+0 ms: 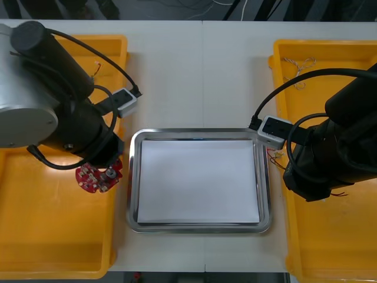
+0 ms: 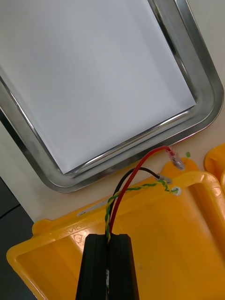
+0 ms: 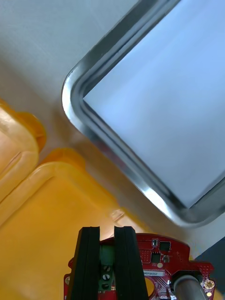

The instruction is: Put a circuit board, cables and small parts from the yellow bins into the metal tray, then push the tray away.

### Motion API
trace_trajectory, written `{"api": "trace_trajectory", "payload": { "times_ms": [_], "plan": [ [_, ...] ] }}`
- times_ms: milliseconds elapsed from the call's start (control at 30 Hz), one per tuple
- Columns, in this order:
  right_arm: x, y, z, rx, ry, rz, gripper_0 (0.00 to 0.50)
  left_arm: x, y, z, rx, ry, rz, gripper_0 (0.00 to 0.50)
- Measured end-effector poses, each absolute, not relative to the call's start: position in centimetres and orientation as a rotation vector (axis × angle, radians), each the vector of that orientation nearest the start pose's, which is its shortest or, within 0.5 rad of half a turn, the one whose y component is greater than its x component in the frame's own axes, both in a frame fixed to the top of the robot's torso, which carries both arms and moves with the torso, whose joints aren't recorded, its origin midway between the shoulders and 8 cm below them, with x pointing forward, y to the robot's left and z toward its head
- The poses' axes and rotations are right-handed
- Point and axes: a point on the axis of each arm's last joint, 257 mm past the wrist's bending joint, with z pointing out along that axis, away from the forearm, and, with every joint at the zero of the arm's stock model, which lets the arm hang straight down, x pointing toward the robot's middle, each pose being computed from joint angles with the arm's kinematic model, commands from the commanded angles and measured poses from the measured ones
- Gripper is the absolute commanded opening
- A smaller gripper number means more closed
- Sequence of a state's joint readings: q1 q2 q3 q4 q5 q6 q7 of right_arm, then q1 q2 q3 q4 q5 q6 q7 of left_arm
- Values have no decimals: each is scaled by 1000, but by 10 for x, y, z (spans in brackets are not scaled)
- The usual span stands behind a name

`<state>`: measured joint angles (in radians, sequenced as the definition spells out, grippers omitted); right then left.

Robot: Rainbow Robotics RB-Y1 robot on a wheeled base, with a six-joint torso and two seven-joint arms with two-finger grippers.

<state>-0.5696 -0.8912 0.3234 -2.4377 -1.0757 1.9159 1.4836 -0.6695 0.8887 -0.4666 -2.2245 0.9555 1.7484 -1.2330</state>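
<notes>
Pinching a board (image 3: 159, 255) by its green terminal block in the left gripper (image 3: 107, 234), fingers apart only by that block's width, just off the tray's (image 1: 200, 134) left rim and not yet over it. Clamping three cables (image 2: 114, 213) (red, black, twisted green-and-yellow) in the right gripper (image 2: 108, 241), fingers nearly pressed together on the thin strands, just off the tray's right rim, above a bin's (image 2: 164, 243) lip. Nothing inside the tray so far beyond its white liner.

Could snag the loose cable ends on that lip when swinging toward the tray, tugging strands out of so narrow a grip. Could also leave ends draped over the tray's rim if released too near it. Might tip the board about its off-centre hold, or clip the tray's rim if carried low. Worth staggering the arms, to avoid a knock above the tray.
</notes>
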Motion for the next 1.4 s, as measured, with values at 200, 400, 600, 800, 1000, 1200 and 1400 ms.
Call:
{"api": "trace_trajectory", "payload": {
  "times_ms": [200,400,600,800,1000,1200,1400],
  "plan": [
    [334,-180,-152,-1397,2385,-120,0,396,141,-174,794,2565,39,0],
    [335,-181,-152,-1396,2384,-122,0,397,112,-190,889,2491,69,0],
    [335,-181,-152,-1394,2384,-124,0,399,87,-215,831,2427,47,0],
    [335,-181,-152,-1393,2384,-125,0,388,80,-238,636,2483,-14,0],
    [335,-181,-152,-1393,2384,-125,0,386,81,-248,667,2467,20,0],
    [335,-181,-152,-1392,2384,-126,0,395,79,-262,663,2460,30,0],
    [335,-181,-152,-1392,2384,-127,0,403,75,-279,663,2459,42,0]
  ]
}}
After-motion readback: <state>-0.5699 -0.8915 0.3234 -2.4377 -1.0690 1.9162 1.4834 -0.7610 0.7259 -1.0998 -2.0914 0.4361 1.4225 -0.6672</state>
